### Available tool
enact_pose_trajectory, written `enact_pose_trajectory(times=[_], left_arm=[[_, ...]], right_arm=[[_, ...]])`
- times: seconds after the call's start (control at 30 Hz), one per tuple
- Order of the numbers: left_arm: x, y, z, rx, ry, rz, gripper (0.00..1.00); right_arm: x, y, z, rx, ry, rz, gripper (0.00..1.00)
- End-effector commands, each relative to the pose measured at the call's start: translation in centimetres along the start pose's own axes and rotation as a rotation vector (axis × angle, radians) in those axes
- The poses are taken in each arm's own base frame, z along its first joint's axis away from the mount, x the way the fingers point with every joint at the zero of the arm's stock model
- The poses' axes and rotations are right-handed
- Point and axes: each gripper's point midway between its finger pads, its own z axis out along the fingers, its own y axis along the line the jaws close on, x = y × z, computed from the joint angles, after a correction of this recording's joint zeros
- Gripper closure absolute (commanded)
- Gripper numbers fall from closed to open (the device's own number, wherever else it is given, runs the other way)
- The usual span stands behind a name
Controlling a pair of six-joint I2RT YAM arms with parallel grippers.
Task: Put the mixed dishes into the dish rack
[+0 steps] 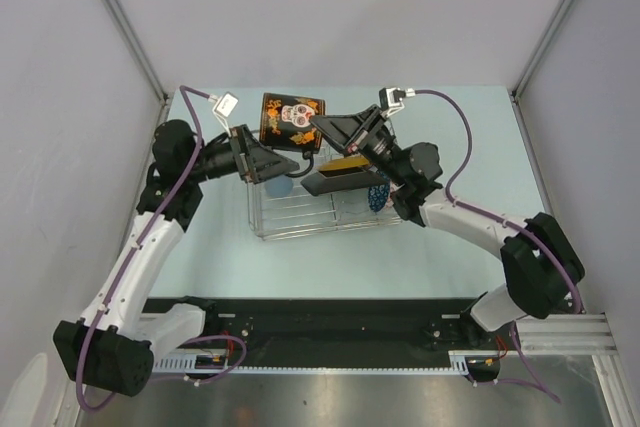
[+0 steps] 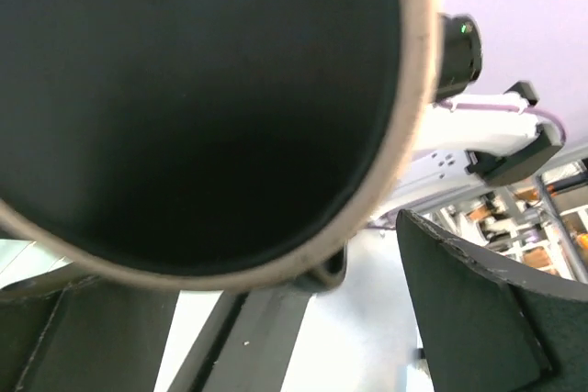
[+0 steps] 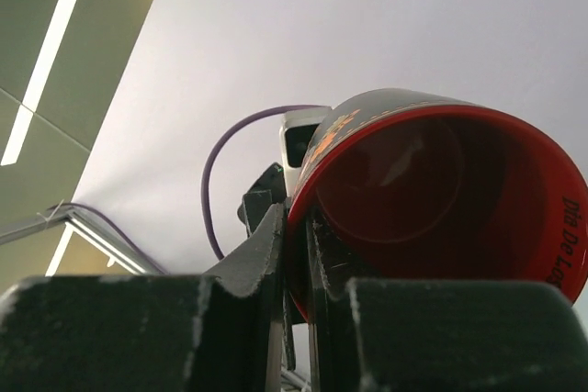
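Dark mug (image 1: 292, 119), red inside, held aloft over the far rim of the dish rack (image 1: 300, 222), right claw (image 3: 296, 245) clenched on its lip, left claw (image 1: 268, 160) at its base, grip indeterminable.

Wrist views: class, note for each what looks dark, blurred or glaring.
Left wrist: the mug's base, dark and soft-edged, fills most of the frame. Right wrist: the mug is sharp, the near fingers are blurred, and a ceiling light strip glares.
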Motion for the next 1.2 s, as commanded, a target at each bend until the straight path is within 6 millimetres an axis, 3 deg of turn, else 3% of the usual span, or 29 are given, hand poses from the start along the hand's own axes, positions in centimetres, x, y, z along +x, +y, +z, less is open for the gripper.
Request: enact_pose_trajectory(times=[0.0,0.27,0.43,0.63,0.8,0.93,1.03,1.07,1.17], left_arm=[[-1.4,-1.6,0.4,0.049,-0.047,0.010,0.04],[-2.3,-2.9,0.1,0.082,-0.077,-0.011,0.11],[-2.9,-3.5,-0.1,0.094,-0.088,-0.010,0.21],[-3.3,-2.9,-0.3,0.068,-0.107,0.004,0.42],[-3.8,-1.5,-0.4,0.002,-0.128,0.011,0.71],[-4.3,-1.0,-0.6,-0.035,-0.143,0.023,0.76],[-4.8,-0.6,-0.7,-0.049,-0.158,0.034,0.87],[-4.5,-0.2,-0.8,-0.066,-0.145,0.008,0.95],[-4.8,-0.3,-1.1,-0.072,-0.151,0.014,1.00]], right_arm=[[-1.0,9.4,1.3,-0.361,-0.105,-0.046,1.00],[0.7,8.3,2.5,-0.368,-0.113,-0.020,1.00],[1.6,7.7,2.7,-0.368,-0.107,0.008,1.00],[2.6,6.9,2.8,-0.359,-0.086,0.056,1.00],[3.1,6.7,2.9,-0.356,-0.077,0.066,1.00],[3.5,6.6,2.9,-0.356,-0.063,0.072,1.00],[4.0,6.5,2.9,-0.355,-0.044,0.081,1.00],[4.2,6.3,2.9,-0.351,-0.039,0.083,1.00],[4.4,6.3,2.7,-0.348,-0.018,0.080,1.00]])
